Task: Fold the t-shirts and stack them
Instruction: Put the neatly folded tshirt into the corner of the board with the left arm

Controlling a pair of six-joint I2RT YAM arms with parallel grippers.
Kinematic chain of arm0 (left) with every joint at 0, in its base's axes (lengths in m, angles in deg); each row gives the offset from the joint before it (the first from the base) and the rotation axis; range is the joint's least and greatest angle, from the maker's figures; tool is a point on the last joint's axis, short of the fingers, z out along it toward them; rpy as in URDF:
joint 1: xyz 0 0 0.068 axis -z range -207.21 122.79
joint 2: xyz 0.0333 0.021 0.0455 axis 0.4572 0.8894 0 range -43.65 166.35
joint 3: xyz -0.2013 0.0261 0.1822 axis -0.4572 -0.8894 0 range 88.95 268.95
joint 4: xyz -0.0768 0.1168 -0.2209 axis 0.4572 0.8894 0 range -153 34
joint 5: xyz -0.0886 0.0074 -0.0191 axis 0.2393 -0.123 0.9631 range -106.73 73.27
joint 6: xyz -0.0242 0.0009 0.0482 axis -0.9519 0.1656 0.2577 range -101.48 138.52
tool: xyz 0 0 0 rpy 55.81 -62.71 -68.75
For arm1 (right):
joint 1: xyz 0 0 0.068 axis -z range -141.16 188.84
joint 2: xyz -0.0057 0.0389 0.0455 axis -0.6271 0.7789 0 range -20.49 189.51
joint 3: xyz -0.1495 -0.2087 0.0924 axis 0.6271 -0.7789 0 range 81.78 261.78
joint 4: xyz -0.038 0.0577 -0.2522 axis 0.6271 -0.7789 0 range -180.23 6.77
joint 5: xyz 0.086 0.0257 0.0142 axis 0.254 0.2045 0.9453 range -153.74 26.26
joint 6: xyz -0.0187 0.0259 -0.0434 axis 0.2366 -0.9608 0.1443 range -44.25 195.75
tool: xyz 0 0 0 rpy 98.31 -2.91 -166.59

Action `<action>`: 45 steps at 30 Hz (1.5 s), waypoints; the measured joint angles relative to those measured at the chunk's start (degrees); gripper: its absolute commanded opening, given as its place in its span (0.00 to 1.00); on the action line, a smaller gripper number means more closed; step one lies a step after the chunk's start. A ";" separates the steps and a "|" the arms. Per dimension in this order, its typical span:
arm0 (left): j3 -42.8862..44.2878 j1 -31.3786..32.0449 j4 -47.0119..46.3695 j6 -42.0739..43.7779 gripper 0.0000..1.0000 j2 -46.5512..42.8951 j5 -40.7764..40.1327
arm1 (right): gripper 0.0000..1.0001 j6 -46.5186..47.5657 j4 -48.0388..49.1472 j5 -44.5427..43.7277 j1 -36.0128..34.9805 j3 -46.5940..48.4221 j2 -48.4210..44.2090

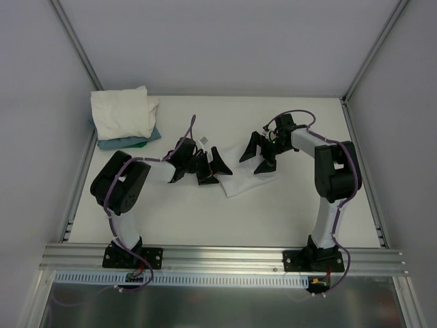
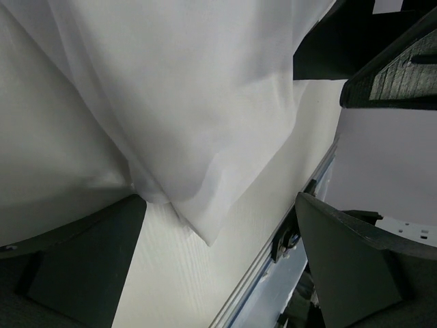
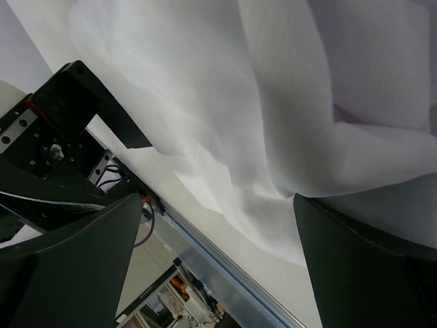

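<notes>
Your left gripper [image 1: 213,171] and right gripper [image 1: 257,158], both spread wide and empty, bracket the loose t-shirt [image 1: 240,181] lying between them, each about equally near, while the folded stack [image 1: 123,113] sits far-left, well apart.

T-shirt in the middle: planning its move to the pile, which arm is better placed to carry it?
Left, probably. The left gripper stands open at the left edge of the t-shirt, and the pile of folded t-shirts lies in the far left corner. The right gripper, open over the cloth, would reach across.
</notes>
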 measured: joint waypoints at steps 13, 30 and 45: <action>-0.57 2.23 -15.28 -5.42 0.99 5.51 0.63 | 0.99 1.07 -1.92 -0.96 0.00 0.02 0.00; -1.14 2.23 -26.23 -10.14 0.00 13.35 0.70 | 0.99 2.71 -4.76 -2.27 0.00 0.24 -0.02; 10.58 2.60 -2.97 1.88 0.00 11.85 -1.66 | 0.99 3.72 -6.40 -2.84 0.90 0.90 -0.35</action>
